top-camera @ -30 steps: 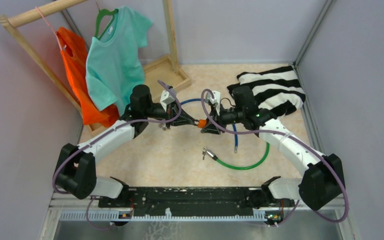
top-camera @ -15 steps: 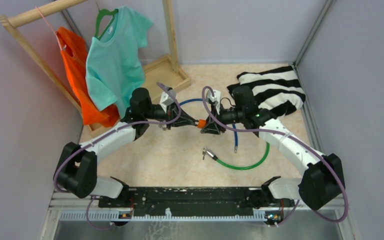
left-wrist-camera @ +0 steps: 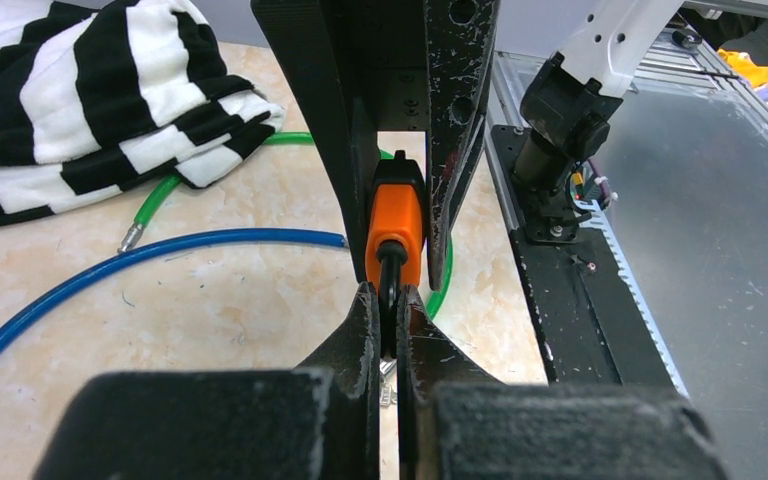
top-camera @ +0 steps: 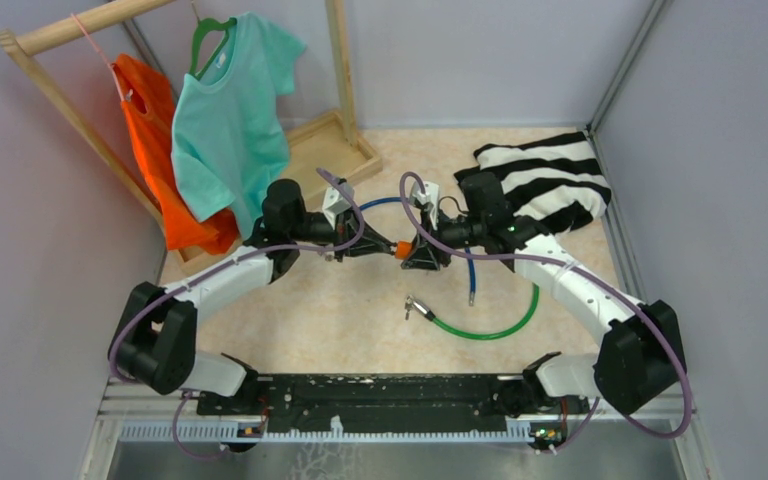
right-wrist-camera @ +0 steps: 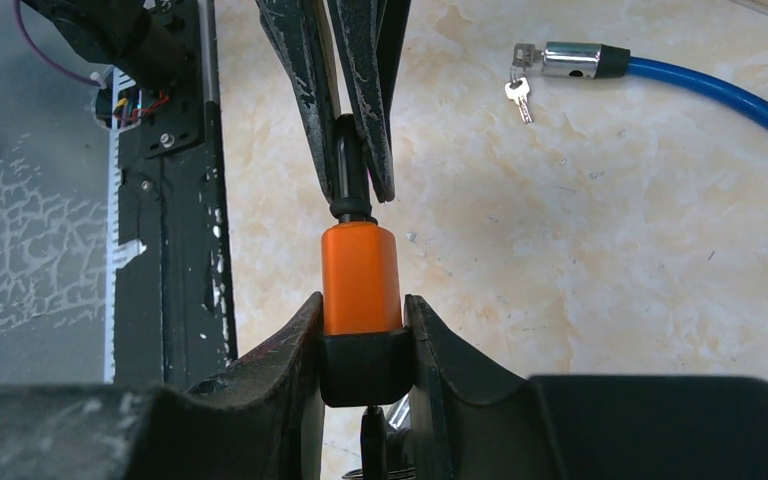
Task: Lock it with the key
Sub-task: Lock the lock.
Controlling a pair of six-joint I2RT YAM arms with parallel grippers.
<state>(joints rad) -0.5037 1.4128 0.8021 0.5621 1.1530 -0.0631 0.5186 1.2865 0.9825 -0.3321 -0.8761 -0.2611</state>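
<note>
Lock: the orange lock (right-wrist-camera: pixel 360 275) hangs in the air between my two arms, over the middle of the table (top-camera: pixel 340 320).
Lock axis: its long axis runs level from one arm to the other, so each wrist camera looks along it.
Right gripper: my right gripper (right-wrist-camera: pixel 362 318) is clamped at a narrow width on the lock's black-capped end, one finger on each side.
Key end: a black stub (right-wrist-camera: pixel 352 180) sticks out of the lock's other end, pointing at the left arm. I take it for the key's head, but I cannot confirm that.
Left gripper: my left gripper (left-wrist-camera: pixel 388 305) is pinched tight on that stub, in line with the lock's axis.
Relation that matters: the stub lies straight ahead of the left gripper, so I judge the turn to be a wrist roll about that axis, with the right gripper bracing the body.
Nearer arm: both are in contact, and the left has the key end.
Risk: the stub is thin and could slip in the pinch.
Around: a blue cable (right-wrist-camera: pixel 720 95) with small keys (right-wrist-camera: pixel 518 95) lies on the table below. A green cable (top-camera: pixel 500 325) lies nearer the bases, and a striped cloth (top-camera: pixel 550 175) sits in the far right corner.
</note>
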